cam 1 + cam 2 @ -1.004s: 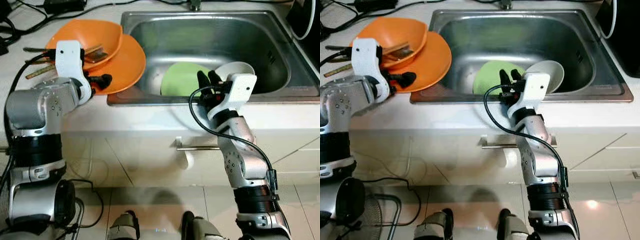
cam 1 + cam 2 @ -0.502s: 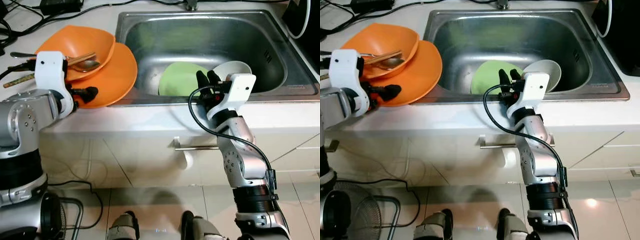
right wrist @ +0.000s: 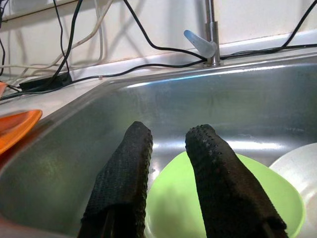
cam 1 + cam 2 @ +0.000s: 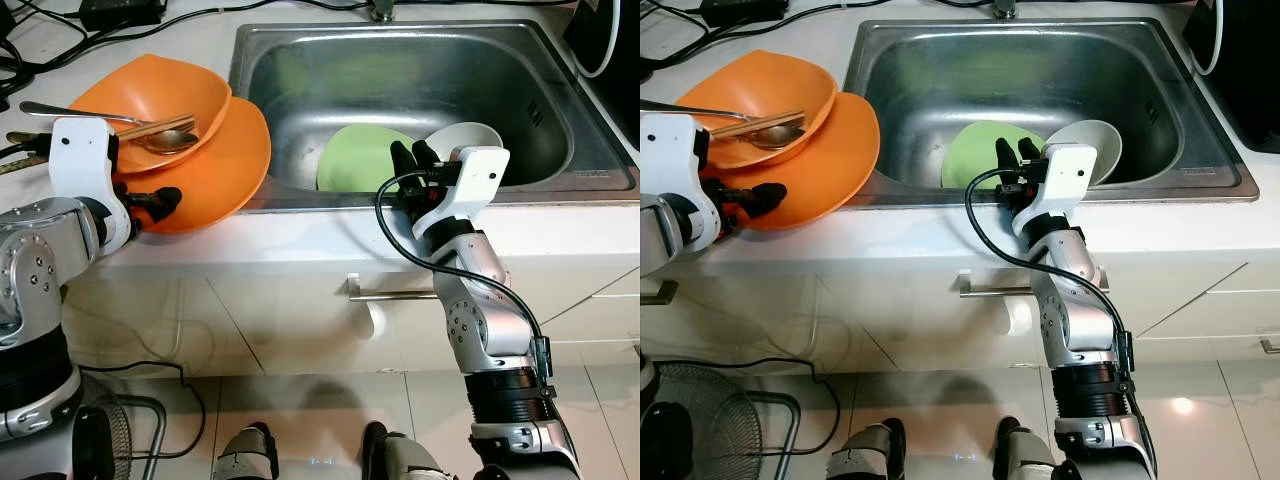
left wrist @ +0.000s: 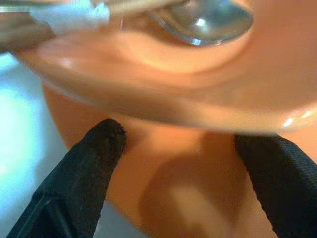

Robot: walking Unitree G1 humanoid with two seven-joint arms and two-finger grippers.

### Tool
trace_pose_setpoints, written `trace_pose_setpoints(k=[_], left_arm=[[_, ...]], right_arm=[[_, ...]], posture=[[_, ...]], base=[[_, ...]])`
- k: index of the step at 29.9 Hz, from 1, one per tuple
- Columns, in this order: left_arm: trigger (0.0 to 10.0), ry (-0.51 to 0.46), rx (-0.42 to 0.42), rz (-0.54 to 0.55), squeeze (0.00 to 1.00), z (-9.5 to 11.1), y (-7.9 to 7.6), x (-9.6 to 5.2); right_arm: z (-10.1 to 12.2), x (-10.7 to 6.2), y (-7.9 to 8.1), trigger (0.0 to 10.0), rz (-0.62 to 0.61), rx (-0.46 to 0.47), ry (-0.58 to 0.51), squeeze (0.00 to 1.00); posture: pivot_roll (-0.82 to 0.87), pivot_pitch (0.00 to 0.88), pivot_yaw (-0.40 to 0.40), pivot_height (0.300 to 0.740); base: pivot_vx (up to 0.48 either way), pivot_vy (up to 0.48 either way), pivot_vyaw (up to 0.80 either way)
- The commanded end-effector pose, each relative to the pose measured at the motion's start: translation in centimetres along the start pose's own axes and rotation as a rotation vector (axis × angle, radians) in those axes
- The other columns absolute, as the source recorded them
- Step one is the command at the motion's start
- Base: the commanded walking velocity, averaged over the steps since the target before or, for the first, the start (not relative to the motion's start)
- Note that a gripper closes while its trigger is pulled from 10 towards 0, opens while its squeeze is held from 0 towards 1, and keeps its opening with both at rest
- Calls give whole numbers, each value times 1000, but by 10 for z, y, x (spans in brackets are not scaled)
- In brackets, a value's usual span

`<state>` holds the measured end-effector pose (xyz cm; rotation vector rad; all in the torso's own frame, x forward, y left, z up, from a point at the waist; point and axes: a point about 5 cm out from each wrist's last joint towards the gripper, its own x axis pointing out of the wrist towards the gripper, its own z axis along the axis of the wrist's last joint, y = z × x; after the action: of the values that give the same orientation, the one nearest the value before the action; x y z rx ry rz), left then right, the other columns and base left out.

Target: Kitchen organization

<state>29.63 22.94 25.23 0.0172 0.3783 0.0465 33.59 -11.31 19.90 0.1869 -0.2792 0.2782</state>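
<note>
Sink [image 4: 560, 110] is occupied by green plate [image 4: 360, 160] and white bowl [image 4: 465, 138]; spoon [image 4: 165, 140] is held in orange bowl [image 4: 150, 95]. Left hand [image 4: 160, 200] is spread at orange plate [image 4: 215, 165]; right hand [image 4: 410, 158] is released.

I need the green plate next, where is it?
In the sink, the green plate leans beside a white bowl, just beyond the right pincer.

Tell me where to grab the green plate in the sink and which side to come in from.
Grip the green plate by its raised upper rim, coming from the front edge of the sink, where the right gripper already hovers with fingers slightly apart. The plate stands tilted, leaning by the white bowl, so its thin top edge is exposed; one finger probably goes on each face.
</note>
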Motion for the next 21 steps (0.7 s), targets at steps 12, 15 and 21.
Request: trace_pose_setpoints(k=[12, 15, 21], left_arm=[[10000, -120, 48, -54, 0, 18, -26, -5], [10000, -108, 49, -94, 0, 19, -31, -7], [10000, -31, 10, -278, 0, 12, -55, -9]], right_arm=[[-1, 2, 0, 10000, 12, 6, 8, 0], [0, 4, 0, 10000, 16, 5, 7, 0], [1, 6, 1, 10000, 21, 2, 3, 0]], posture=[[175, 189, 2, 740], [176, 187, 1, 740], [171, 179, -2, 740]], base=[[0, 0, 0], [0, 0, 0], [0, 0, 0]])
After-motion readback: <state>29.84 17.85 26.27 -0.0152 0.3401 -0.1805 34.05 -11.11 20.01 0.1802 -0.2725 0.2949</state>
